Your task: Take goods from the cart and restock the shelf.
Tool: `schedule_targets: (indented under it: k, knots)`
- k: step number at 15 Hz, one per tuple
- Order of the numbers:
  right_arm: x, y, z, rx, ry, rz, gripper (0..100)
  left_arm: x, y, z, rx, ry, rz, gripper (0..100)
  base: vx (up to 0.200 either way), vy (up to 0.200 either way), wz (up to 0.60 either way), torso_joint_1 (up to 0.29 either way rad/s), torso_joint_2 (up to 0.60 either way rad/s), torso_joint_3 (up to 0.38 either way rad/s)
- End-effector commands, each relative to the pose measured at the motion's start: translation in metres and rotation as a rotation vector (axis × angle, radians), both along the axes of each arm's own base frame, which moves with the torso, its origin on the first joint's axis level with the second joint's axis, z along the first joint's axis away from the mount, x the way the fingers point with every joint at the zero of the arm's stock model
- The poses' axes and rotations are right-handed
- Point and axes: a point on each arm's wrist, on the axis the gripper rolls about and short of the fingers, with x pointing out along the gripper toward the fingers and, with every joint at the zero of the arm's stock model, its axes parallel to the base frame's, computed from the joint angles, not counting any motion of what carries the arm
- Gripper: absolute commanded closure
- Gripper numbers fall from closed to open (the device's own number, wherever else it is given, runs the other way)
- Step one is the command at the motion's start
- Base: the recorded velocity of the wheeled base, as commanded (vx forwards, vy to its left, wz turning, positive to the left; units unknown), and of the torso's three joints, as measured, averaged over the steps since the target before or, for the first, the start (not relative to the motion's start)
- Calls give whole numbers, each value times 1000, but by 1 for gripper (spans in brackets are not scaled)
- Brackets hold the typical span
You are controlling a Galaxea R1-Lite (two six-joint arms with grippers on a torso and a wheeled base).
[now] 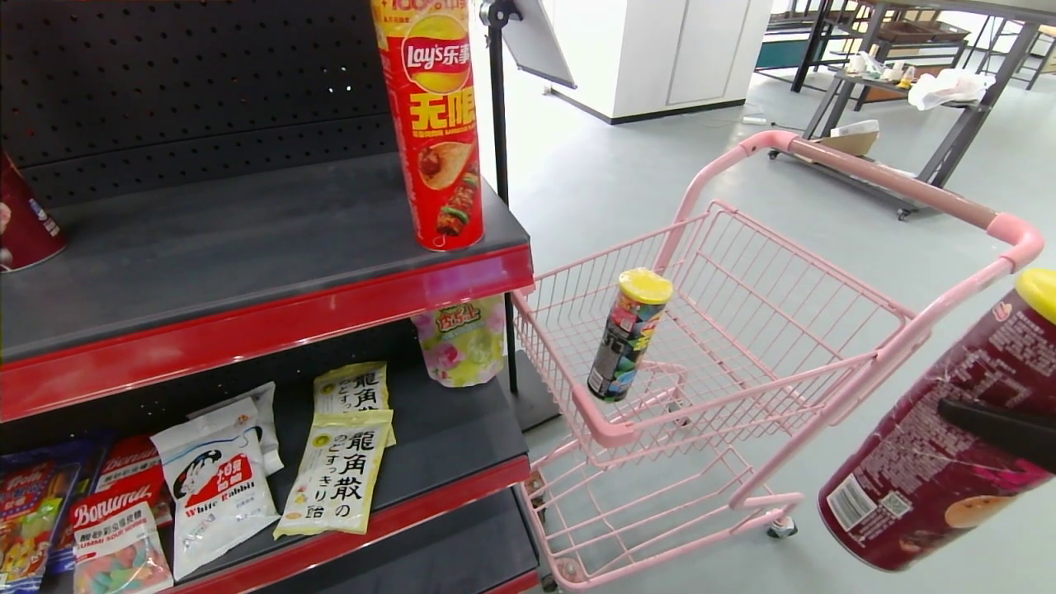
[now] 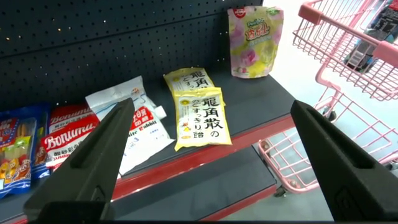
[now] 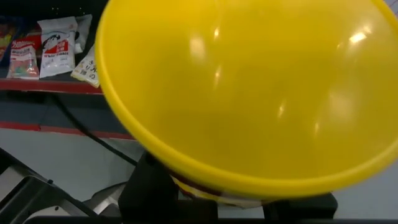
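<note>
Step in hand: carry phase, as I judge it. The right gripper point(image 3: 225, 201) is clamped on a maroon can point(image 1: 932, 445), one dark finger point(image 1: 994, 429) lying across its side. The can is held in the air, tilted, beside the outer side of the pink cart point(image 1: 606, 431) and well apart from the shelf. In the right wrist view its yellow lid point(image 3: 249, 87) faces the camera.

The left gripper point(image 2: 211, 168) is spread wide with nothing between the fingers. It hangs in front of the lower shelf point(image 2: 249, 134), where the yellow packets point(image 2: 200, 115) and a white bag point(image 2: 134, 121) lie flat.

One small can point(image 1: 629, 334) with a yellow lid stands leaning in the cart basket against the front wall, not yet taken.

The upper shelf point(image 1: 206, 247) holds a tall red can point(image 1: 433, 124) at its near corner by the cart, and another can point(image 1: 21, 223) at the far left edge; bare board lies between them.

Next move, my judgement: swing the right arm across the cart toward the upper shelf, bring the maroon can upright, and set it on the bare board beside the tall red can without touching it. Only release once the base sits flat.
</note>
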Motion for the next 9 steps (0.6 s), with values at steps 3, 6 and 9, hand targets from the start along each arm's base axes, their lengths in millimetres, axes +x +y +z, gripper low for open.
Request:
schedule_targets:
  k: [3,6,9]
  knots:
    - [0,1,-5,-13,10,19,100,1,0,0,0,7,0,0,0,0,0,44,-148,-101]
    - [2,3,-5,-26,12,34,100,1,0,0,0,7,-1,0,0,0,0,144,-463,-325]
    - [6,4,-6,-34,25,35,100,1,0,0,0,7,-1,0,0,0,0,181,-543,-360]
